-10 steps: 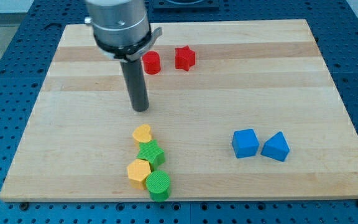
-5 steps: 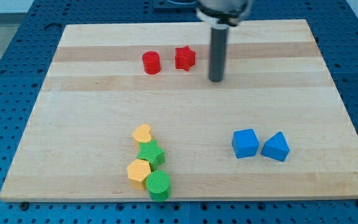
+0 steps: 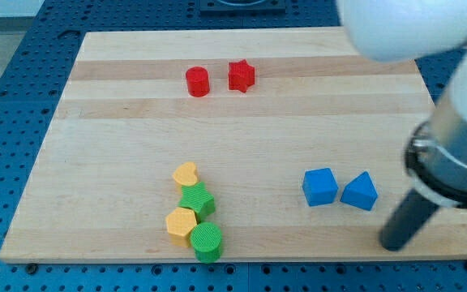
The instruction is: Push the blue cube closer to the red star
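The blue cube (image 3: 320,186) sits on the wooden board at the lower right, with a blue triangular block (image 3: 360,192) just to its right. The red star (image 3: 241,75) lies near the view's top, right of a red cylinder (image 3: 197,82). My tip (image 3: 392,243) rests on the board below and to the right of the blue triangular block, well clear of both blue blocks. The arm's body fills the view's right side.
A column of blocks stands at the lower middle: a yellow heart (image 3: 186,173), a green star (image 3: 196,199), a yellow hexagon (image 3: 180,223) and a green cylinder (image 3: 207,241). The board's bottom edge (image 3: 242,258) runs just below my tip.
My tip moved from left of centre, across to the right of the red star, then down to the lower right corner. No block has moved.
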`<state>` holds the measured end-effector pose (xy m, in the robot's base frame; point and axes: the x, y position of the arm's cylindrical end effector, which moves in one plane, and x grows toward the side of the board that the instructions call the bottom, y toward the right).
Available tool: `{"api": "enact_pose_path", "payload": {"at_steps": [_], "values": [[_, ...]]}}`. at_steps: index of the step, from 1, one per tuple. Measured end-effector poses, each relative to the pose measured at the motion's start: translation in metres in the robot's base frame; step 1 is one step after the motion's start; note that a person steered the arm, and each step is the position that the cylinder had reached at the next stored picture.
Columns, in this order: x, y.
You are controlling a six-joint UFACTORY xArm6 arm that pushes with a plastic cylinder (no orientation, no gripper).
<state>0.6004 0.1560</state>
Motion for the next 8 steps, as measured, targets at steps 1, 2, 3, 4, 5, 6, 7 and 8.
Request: {"api": "enact_pose_path", "payload": {"at_steps": [1, 2, 3, 4, 5, 6, 7, 8], "values": [[-0.042, -0.058], [-0.072, -0.093], [-0.091, -0.113], [-0.109, -0.109], [-0.137, -0.098], [-0.171, -0.097], [-0.202, -0.097], [-0.239, -0.1]]}}
